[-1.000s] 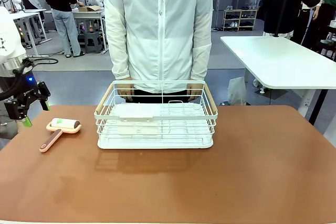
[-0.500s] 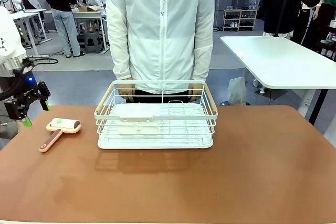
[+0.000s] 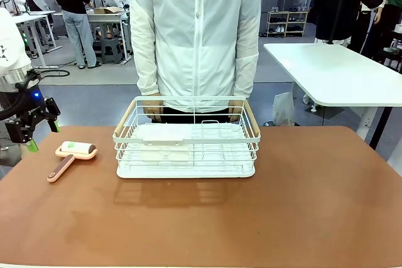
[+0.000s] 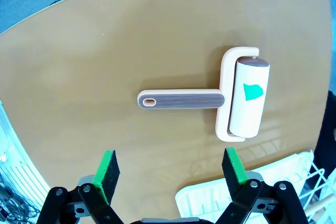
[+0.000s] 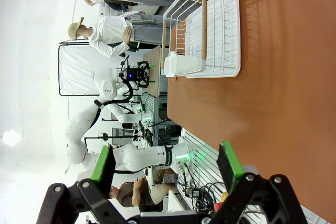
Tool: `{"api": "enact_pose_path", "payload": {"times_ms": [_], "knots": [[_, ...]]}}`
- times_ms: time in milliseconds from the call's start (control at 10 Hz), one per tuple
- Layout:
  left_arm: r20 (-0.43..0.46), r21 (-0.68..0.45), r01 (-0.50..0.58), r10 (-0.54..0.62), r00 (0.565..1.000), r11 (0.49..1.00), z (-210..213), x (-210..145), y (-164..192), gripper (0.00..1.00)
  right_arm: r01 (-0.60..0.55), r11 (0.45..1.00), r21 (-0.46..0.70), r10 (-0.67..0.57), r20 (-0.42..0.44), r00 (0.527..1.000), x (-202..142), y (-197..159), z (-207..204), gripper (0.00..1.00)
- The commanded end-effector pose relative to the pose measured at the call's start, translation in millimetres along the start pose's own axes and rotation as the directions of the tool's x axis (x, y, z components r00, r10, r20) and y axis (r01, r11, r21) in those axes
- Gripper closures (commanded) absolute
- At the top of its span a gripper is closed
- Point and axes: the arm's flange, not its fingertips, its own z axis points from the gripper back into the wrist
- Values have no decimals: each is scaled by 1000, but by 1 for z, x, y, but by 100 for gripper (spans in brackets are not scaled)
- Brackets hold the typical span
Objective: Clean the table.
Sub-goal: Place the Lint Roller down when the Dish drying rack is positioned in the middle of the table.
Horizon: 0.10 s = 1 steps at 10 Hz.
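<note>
Table [image 3: 301, 199] reddish-brown, matte, smooth, rounded corners; bears white wire basket [image 3: 187, 137], lint roller [image 4: 231, 99]. Left gripper [image 4: 170, 169] spread above roller; right gripper [image 5: 165, 162] spread, empty.

Bright, even overhead light; the basket [image 3: 186, 137] throws a soft shadow toward us on the matte tabletop [image 3: 264, 211]. Wrist views curve at edges; all sharp.

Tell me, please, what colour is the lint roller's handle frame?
Peach-pink, with a grey ribbed grip; the lint roller shows best in the left wrist view.
</note>
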Motion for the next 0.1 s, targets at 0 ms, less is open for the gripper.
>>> {"api": "enact_pose_path", "payload": {"times_ms": [0], "knots": [[6, -18, -3, 3, 1000, 1000, -3, 1, 3, 0, -7, 1000, 6, 7, 3, 1000, 0, 2, 0, 0]]}}
